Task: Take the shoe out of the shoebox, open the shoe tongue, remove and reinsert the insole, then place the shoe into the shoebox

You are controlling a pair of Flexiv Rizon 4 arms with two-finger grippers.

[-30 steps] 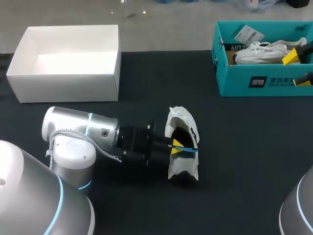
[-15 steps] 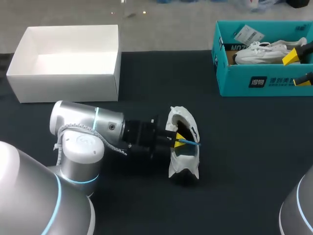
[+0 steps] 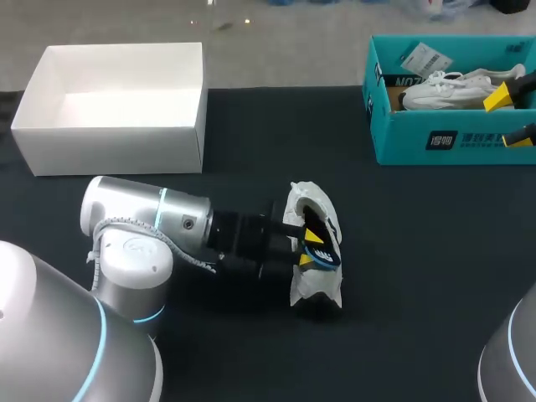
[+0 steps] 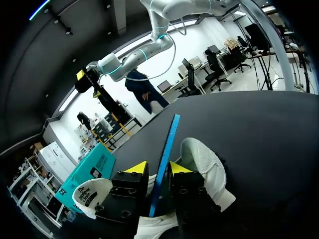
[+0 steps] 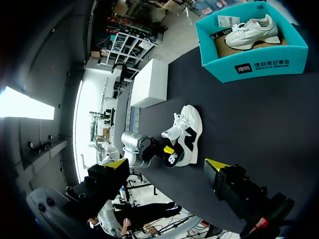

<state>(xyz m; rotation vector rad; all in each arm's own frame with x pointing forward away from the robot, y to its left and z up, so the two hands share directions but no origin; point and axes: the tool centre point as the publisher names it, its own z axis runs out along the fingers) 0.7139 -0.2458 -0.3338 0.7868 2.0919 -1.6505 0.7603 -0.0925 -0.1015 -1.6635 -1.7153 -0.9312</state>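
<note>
A white shoe (image 3: 316, 276) lies on its side in the middle of the black table (image 3: 419, 276). My left gripper (image 3: 311, 248) sits at the shoe's opening. In the left wrist view the thin blue insole (image 4: 167, 149) stands on edge between the parted fingers of the left gripper (image 4: 158, 169), partly inside the shoe (image 4: 207, 162). The gripper is slightly open and closing. The teal shoebox (image 3: 402, 138) stands at the back right, and my right gripper (image 3: 511, 117) hangs wide open over its right end. The right wrist view shows the shoe (image 5: 185, 130) and the shoebox (image 5: 259, 64) from far off.
A second white shoe (image 3: 448, 88) lies inside the teal shoebox. A white open box (image 3: 117, 138) stands at the back left. Bare black table stretches to the right of and in front of the shoe.
The left gripper's fingers have parted around the blue insole after pressing it a little further into the shoe. The right arm has not moved.
</note>
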